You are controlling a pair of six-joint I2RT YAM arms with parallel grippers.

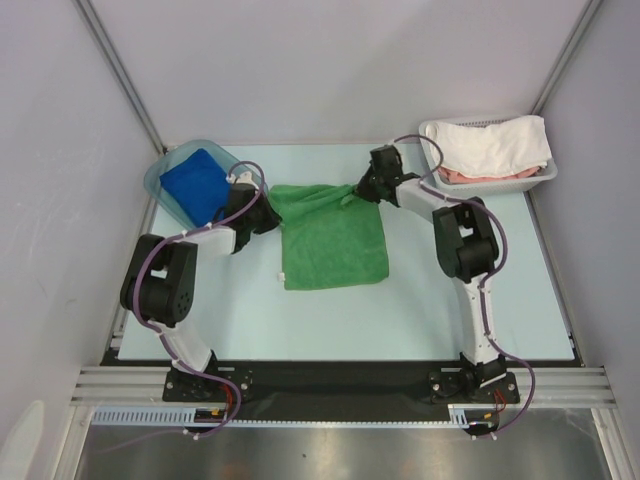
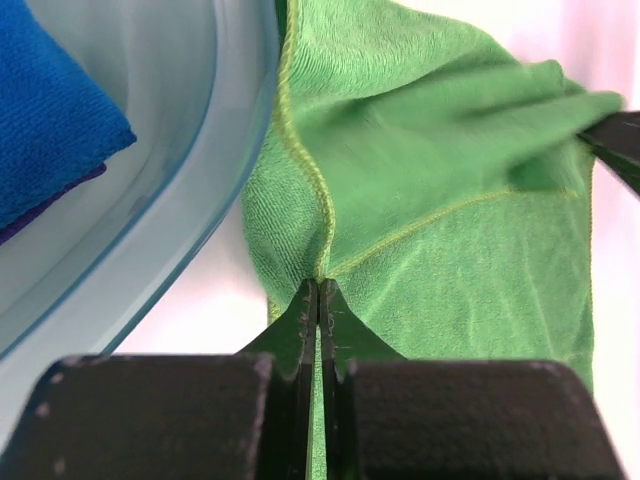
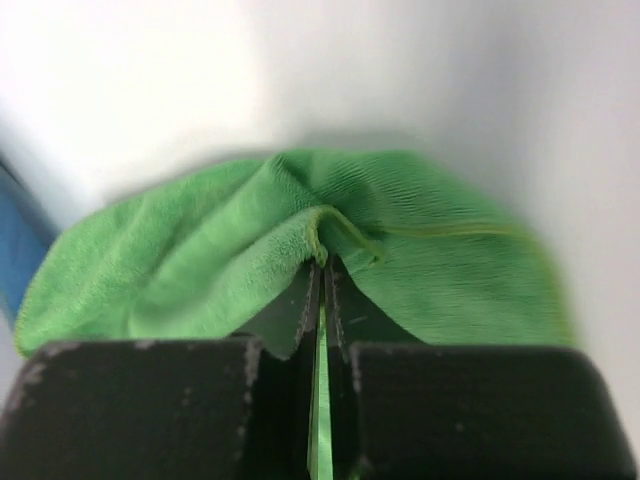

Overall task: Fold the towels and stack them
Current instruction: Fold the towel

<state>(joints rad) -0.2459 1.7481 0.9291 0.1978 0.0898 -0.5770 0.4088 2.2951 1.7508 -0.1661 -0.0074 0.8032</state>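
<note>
Both jaws pinch far corners of the green towel (image 1: 335, 240) (shut tight); lift together, pull evenly nearer.

Spotting the green towel (image 1: 335, 245) spread flat mid-surface, both far corners drawn up into peaks. Far left, in the tub (image 1: 165, 170): blue towel (image 1: 195, 185) folded, lying on the purple towel (image 2: 40, 212).

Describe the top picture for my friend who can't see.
The left tool and right tool each pinch a far corner of a green towel. A blue towel sits in a bin, a white cloth in a basket.
</note>
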